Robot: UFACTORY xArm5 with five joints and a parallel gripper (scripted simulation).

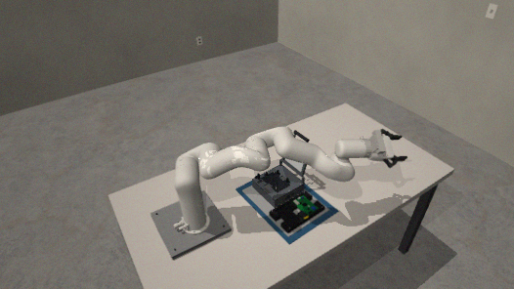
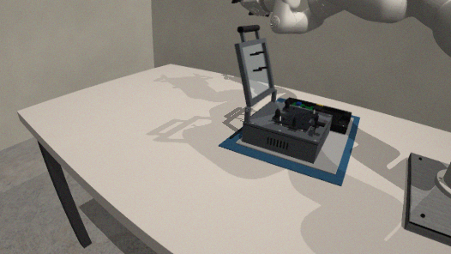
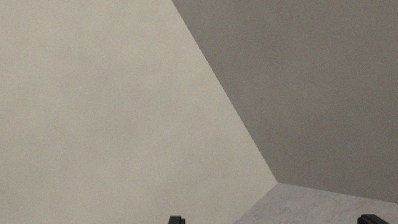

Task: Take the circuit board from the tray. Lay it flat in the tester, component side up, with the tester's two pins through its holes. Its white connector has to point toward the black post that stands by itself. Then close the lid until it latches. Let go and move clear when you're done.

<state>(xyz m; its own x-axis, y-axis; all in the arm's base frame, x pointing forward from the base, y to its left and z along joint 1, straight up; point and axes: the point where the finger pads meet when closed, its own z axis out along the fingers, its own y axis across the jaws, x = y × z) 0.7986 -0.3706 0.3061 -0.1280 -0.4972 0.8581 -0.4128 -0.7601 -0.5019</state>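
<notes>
The green circuit board (image 1: 304, 205) lies in the black tray (image 1: 296, 213) at the near end of the blue mat; it also shows in the exterior view (image 2: 300, 104) behind the tester. The grey tester (image 1: 278, 186) stands beside the tray, its lid (image 2: 255, 73) raised nearly upright with a black handle on top. My gripper (image 1: 396, 147) is open and empty, held high over the far end of the table, well away from the tray and pointing outward. In the wrist view only the two fingertips show at the bottom edge, against the room's walls.
The arm's base plate (image 1: 190, 229) sits at the near left of the table. The blue mat (image 2: 296, 146) carries tester and tray. The arm passes to the side of the raised lid. Table edges lie close beyond the gripper.
</notes>
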